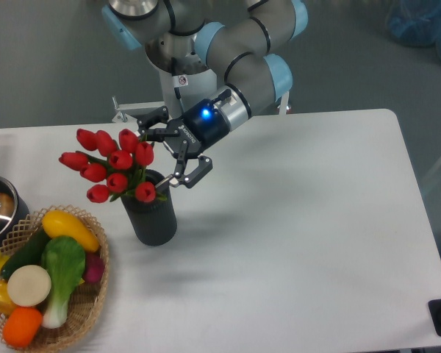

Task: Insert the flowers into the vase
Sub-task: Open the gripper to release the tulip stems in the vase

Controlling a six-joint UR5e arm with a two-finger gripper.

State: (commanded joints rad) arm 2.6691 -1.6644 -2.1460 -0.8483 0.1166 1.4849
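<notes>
The flowers (114, 165), a bunch of red tulips, stand with their stems in the dark vase (151, 217) on the white table (301, 220), the buds leaning left. The gripper (175, 151) hangs just right of the buds, fingers spread wide and holding nothing. A wicker basket (88, 312) of vegetables sits near left.
</notes>
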